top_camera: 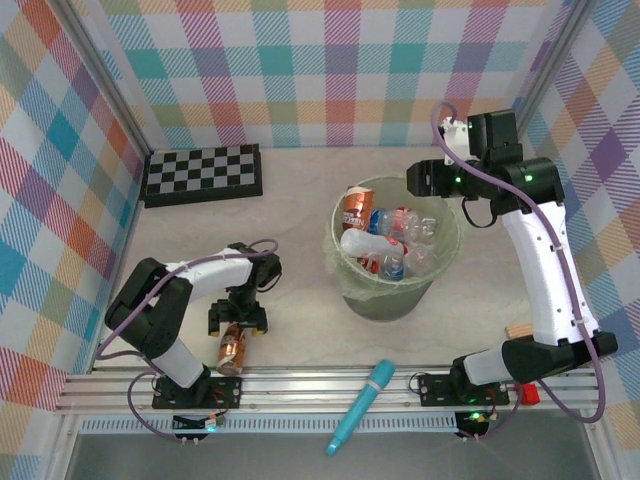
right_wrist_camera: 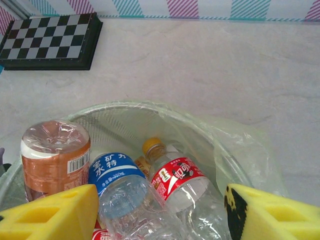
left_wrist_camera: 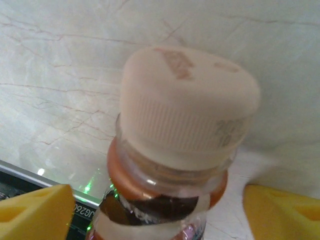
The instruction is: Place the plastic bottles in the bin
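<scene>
Pale marbled table (top_camera: 290, 310) carries: bin (top_camera: 392, 296) (centre), checkerboard (top_camera: 204, 173) far left, one orange-labelled bottle (top_camera: 232, 350) lying near-left.

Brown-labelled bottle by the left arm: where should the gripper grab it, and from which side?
Just below the white cap, from above. The bottle lies on the table, narrow enough for the left gripper, whose open yellow fingers straddle it.

You're running a robot test booth.
Pastel plaid fabric walls (top_camera: 300, 70) rise beyond your right claw (right_wrist_camera: 160, 212); the silver aluminium base rail (top_camera: 300, 385) lies behind it.
</scene>
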{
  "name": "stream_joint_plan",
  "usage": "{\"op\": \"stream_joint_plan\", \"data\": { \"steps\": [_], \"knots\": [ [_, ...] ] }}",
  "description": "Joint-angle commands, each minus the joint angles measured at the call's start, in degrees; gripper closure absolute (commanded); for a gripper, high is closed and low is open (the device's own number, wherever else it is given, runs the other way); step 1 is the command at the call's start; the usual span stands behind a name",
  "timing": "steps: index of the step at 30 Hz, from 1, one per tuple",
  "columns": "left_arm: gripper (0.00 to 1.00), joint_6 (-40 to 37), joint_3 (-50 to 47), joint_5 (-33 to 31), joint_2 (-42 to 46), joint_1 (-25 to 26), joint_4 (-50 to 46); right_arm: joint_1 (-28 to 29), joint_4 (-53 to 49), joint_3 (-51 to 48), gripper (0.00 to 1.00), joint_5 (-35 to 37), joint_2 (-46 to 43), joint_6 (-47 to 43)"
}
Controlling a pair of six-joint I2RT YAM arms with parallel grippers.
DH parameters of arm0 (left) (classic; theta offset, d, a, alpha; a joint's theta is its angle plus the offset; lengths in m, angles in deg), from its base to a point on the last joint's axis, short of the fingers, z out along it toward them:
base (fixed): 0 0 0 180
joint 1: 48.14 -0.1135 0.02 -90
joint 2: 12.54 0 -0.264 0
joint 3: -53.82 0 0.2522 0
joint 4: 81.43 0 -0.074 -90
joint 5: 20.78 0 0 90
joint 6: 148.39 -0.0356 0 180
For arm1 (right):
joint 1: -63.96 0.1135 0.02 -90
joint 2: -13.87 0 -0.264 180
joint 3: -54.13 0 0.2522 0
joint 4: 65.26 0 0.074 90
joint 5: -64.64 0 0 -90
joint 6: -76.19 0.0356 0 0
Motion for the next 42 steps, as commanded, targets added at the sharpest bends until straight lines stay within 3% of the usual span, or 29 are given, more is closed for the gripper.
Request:
{"op": "stream_joint_plan", "data": {
  "steps": [1, 4, 16, 21, 32, 38, 42],
  "knots": [
    [0.25, 1.5, 2.2, -1.0, -0.7, 0.2, 3.7, -0.7, -0.9, -0.2, 0.32, -0.1, -1.0, -1.6],
    [0.37, 2.2, 2.4, -0.8, -0.4, 0.2, 4.1, -0.8, -1.0, 0.0, 0.32, 0.1, -1.2, -1.6],
    [0.70, 2.6, 5.9, 1.4, -2.0, 0.2, 6.2, -1.1, -2.8, 2.3, 0.32, -2.0, -2.0, -0.7],
    [0.72, 0.6, 12.3, 2.2, 0.2, 0.0, 2.0, -1.1, -3.5, 2.2, 0.33, -7.4, -2.6, -0.3],
    [0.76, -11.3, 42.3, 4.3, 6.8, -5.1, -6.3, -0.1, 0.8, 3.0, 0.33, -31.3, -1.9, 4.9],
    [0.76, -8.6, 55.3, 15.9, 7.4, -7.7, -1.9, 2.1, 1.1, 4.8, 0.33, -32.2, -0.2, 6.6],
    [0.76, 0.6, 56.6, 27.7, 8.5, -7.7, 11.0, 4.2, 1.3, 5.6, 0.32, -32.0, 1.5, 7.2]
  ]
}}
